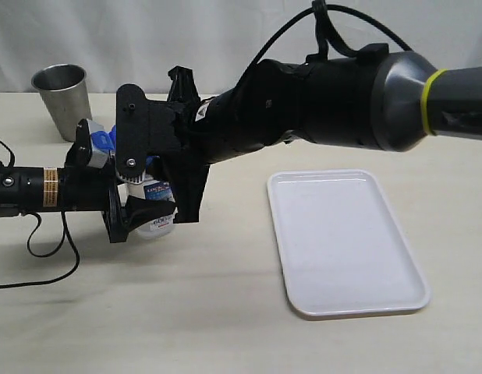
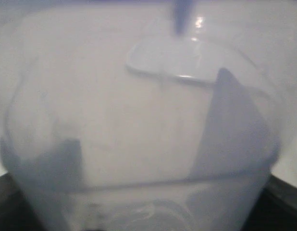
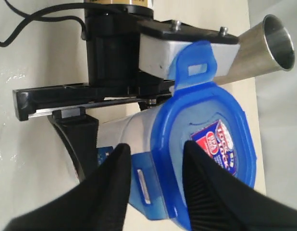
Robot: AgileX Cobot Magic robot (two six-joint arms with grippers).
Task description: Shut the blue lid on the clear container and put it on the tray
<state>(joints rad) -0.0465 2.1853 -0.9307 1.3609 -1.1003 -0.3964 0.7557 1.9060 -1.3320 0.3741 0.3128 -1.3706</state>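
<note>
Left pincer (image 1: 143, 214) is clamped on the lower body of the clear container (image 1: 157, 192), which stands upright near the steel cup (image 1: 62, 97). Blue lid (image 3: 211, 120) sits on the container's mouth, one tab raised. Right pincer (image 3: 155, 151) straddles the lid's edge, fingers apart; grip cannot be told. Tray (image 1: 342, 241) lies on the bench (image 1: 225, 312), well apart from the container.

The right gripper (image 3: 155, 156) hangs over the lid (image 3: 211, 120), jaws apart astride one side tab. The lid sits on the container (image 3: 136, 127), which the left gripper (image 3: 112, 108) clasps. A steel cup (image 3: 264, 43) stands behind on the desk (image 3: 33, 57).
</note>
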